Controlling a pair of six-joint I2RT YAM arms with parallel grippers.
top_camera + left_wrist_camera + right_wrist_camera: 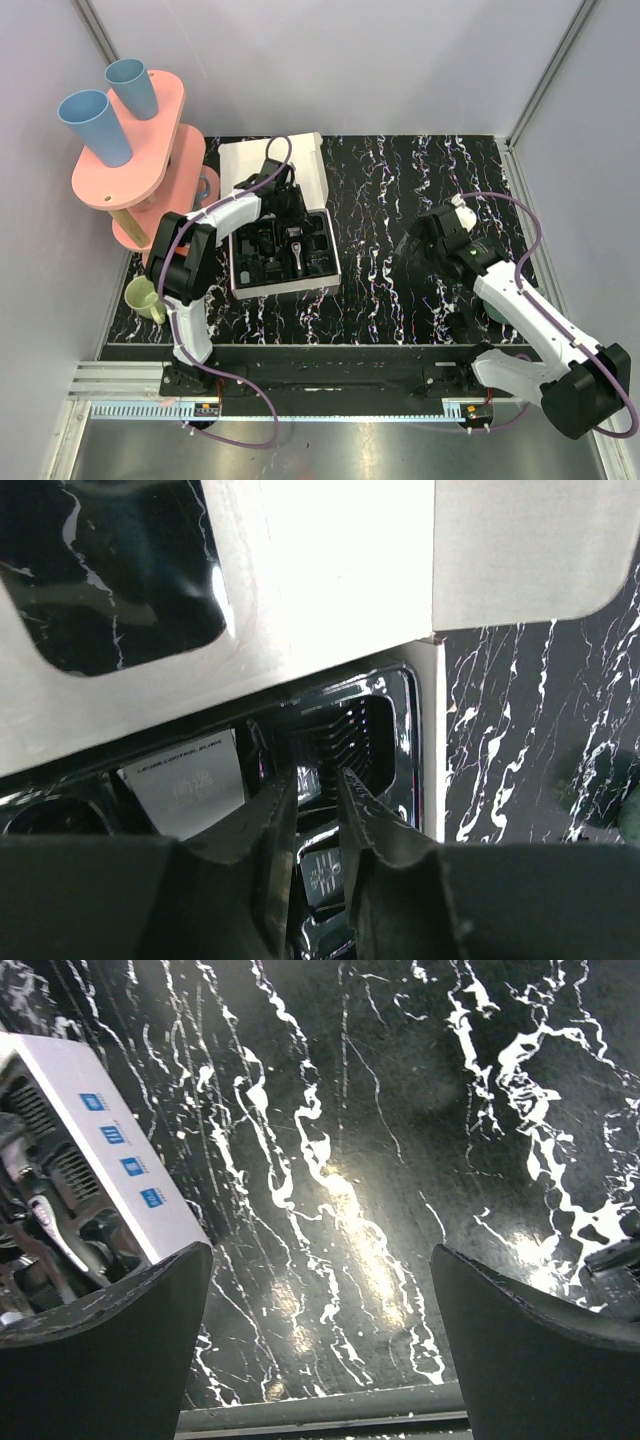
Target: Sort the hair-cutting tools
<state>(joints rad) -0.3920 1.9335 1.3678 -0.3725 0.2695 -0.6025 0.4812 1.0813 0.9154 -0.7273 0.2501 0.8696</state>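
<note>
Every hair-cutting tool that shows sits in the black moulded tray (262,262) of the white cardboard box (245,288), at centre left of the overhead view. The slim clipper (298,250) lies upright in the frame in a middle slot, with dark pieces in the compartments beside it. None lies loose on the black marbled table (400,180). The pictures do not settle whether the tools are being put into the tray or taken out of it, so it cannot be told how many moves are left. Either way, the step in hand appears to concern one comb attachment (345,735), which rests teeth up in a corner compartment just beyond the left fingertips.

The left arm is folded at the elbow and reaches up the frame over the box. Its left gripper (287,205) points down into the tray's upper part, below the opened lid (250,160). In the wrist view its fingers (270,825) stand close together with a narrow slit between them. Whether they pinch anything cannot be told.

The right arm stretches from the lower right corner toward mid-table. The right gripper (418,245) hangs above bare tabletop, well apart from the box. Its fingers (110,1345) are spread wide with nothing between them.
</note>
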